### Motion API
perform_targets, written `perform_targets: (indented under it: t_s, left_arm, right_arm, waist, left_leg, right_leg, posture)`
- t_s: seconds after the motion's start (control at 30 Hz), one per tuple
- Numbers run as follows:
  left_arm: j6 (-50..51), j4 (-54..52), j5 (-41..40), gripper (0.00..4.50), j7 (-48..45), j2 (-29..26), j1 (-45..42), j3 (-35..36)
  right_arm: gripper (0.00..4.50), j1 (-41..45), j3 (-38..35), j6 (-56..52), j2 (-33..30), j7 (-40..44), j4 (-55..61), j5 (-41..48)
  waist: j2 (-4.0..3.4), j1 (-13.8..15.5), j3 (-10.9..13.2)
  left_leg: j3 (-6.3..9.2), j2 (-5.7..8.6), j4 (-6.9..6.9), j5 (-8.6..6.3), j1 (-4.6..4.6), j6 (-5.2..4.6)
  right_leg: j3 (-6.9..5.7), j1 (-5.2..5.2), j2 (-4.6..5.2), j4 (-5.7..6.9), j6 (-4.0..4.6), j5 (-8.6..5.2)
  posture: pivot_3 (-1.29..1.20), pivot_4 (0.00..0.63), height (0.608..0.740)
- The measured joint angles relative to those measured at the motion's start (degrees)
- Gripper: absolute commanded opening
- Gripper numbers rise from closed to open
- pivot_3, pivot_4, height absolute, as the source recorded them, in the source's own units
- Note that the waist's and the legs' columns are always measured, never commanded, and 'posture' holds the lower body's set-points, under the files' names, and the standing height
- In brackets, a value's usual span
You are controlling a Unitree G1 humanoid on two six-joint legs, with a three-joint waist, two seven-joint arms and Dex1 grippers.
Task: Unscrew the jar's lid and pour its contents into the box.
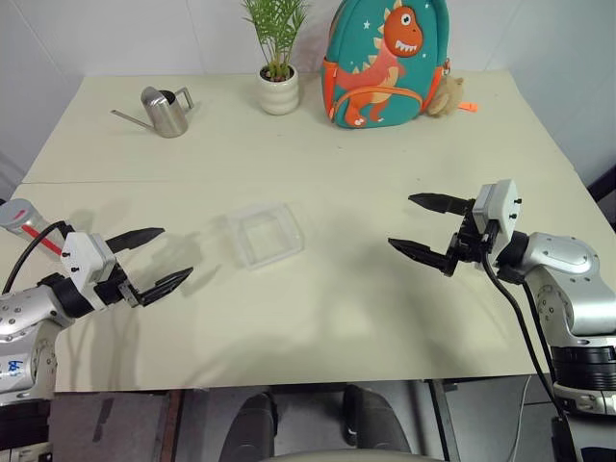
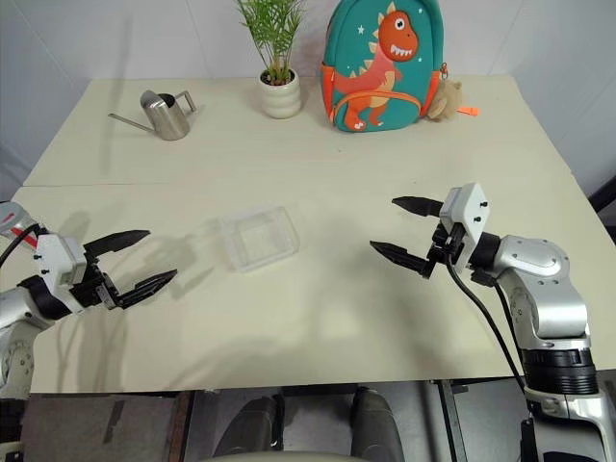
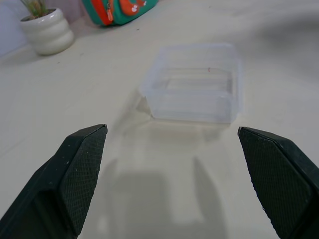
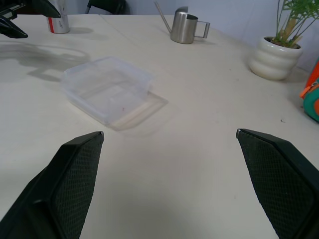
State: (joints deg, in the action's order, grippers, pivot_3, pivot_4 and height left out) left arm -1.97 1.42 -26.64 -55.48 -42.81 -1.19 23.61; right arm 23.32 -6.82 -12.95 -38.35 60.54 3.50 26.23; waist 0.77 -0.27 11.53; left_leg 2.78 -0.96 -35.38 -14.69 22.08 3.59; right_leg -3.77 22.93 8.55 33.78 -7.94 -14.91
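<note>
while both wait released:
left claw (image 1: 152, 260): spread wide, nothing held
right claw (image 1: 423, 226): same
box (image 1: 266, 234): between claws, light, slippery; grip by rim

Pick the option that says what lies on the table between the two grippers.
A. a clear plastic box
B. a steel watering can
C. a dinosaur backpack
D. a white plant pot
A: the clear plastic box sits mid-table between the left gripper and the right gripper, while the watering can, plant pot and backpack stand along the far edge.
</note>
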Motion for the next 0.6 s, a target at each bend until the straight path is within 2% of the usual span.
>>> perform_targets:
  t_s: [0.1,0.2,0.3,0.47,0.6]
  left_arm:
    - [0.2,-2.1,-0.2,4.48,2.9,1.1,3.0,3.1]
    - [0.4,-5.6,-0.1,4.48,8.4,6.1,8.4,6.4]
    - [0.7,-8.2,2.5,4.48,20.4,13.9,11.2,10.1]
    - [1.4,-12.5,10.6,4.48,46.6,27.3,10.0,16.3]
    - [3.3,-13.2,15.2,4.48,61.2,35.0,6.4,16.0]
  right_arm:
    - [4.5,3.0,0.8,0.2,0.5,0.3,-1.9,-0.3]
    - [4.5,4.5,2.5,0.5,1.4,1.7,-4.0,-0.5]
    - [4.5,7.5,4.4,0.5,3.5,2.7,-6.7,-0.5]
    - [4.5,14.2,6.2,0.1,7.4,3.4,-9.3,-0.3]
    - [4.5,17.1,8.7,-1.7,11.3,3.6,-10.0,-0.2]
  waist:
    - [0.01,0.0,0.0]
    - [0.02,-0.1,0.0]
    - [0.02,0.1,0.0]
    - [0.12,0.2,-0.1]
    - [0.29,0.7,-0.2]
  left_leg:
    - [-0.11,0.0,-0.04,-0.01,0.0,0.0]
    - [-0.24,-0.02,-0.06,-0.07,-0.02,-0.06]
    - [-0.25,-0.03,-0.28,-0.13,0.03,-0.1]
    - [-0.25,-0.05,-0.7,-0.2,0.05,-0.05]
    - [-0.24,-0.05,-0.82,-0.19,0.06,-0.04]
  right_leg:
    - [0.11,0.1,0.0,-0.01,0.0,0.01]
    - [0.22,0.12,-0.02,-0.01,-0.02,0.03]
    - [0.26,0.15,-0.03,0.02,-0.05,0.07]
    - [0.33,0.02,-0.09,0.04,-0.07,0.3]
    - [0.32,-0.01,-0.11,0.05,-0.02,0.44]
  posture:
    - [0.0,0.15,0.74]
    - [0.0,0.15,0.74]
    - [0.0,0.15,0.74]
    - [0.0,0.15,0.74]
    - [0.0,0.15,0.74]
